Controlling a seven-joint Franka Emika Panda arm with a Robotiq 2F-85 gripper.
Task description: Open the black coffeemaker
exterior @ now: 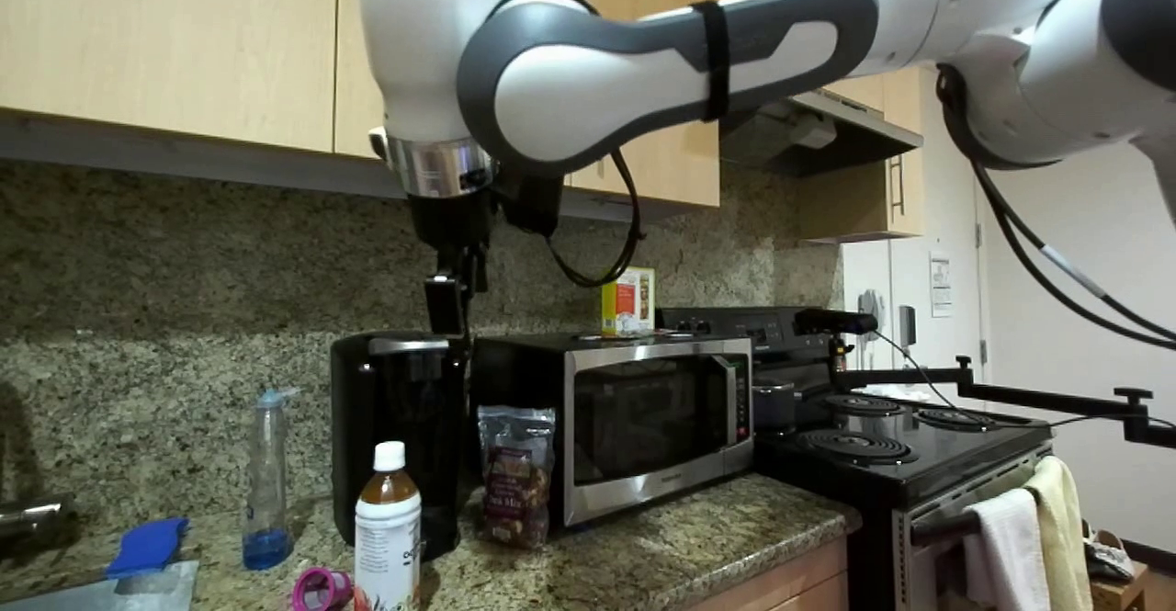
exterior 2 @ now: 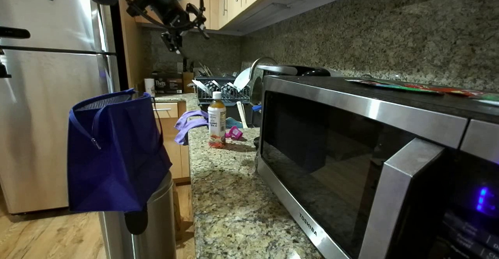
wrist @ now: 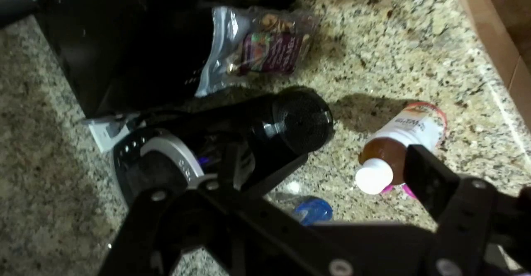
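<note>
- I see a clear squirt bottle standing on the bench.
- Next, the black coffeemaker, closed, behind a white-capped bottle.
- My jaws hang higher than both, spread wide, holding nothing.
- Then I've a snack bag just beside the microwave.

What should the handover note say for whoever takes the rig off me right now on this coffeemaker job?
Gripper: jaws wide open, nothing between them; it hangs over the counter, apart from the machine.
Black coffeemaker: upright on the counter beside the microwave. A bottle stands in front of it, and a nut-mix bag is close by.
Done: nothing opened yet; the lid looks shut.
Left: probably bring the jaws to the silver band on top, likely the handle, and raise the lid, keeping clear of the bottle.
</note>
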